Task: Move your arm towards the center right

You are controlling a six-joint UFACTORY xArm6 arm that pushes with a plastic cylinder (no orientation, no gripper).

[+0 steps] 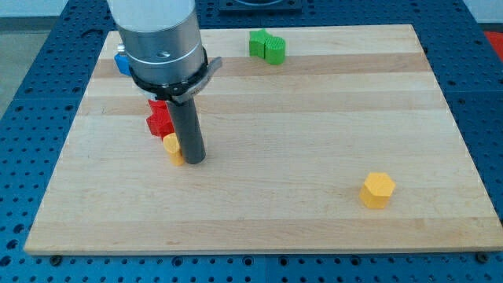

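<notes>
Right against my tip (193, 160), on its left, you see a small yellow block (172, 147) with the red block (159, 118) just behind, the bare rod holding nothing, while the board's centre right (424, 118) lies well off to its right, past open wood.

You have only one camera here. It stands in front of the worktop (314, 141), higher than it, and looks down at a slant towards the far edge. The near edge runs along the view's bottom, and the far edge lies near the view's top. The whole worktop fits in the picture, with some blue perforated base (31, 118) around it. The arm's body (157, 35) comes in from the view's top left, cut by the frame.
</notes>
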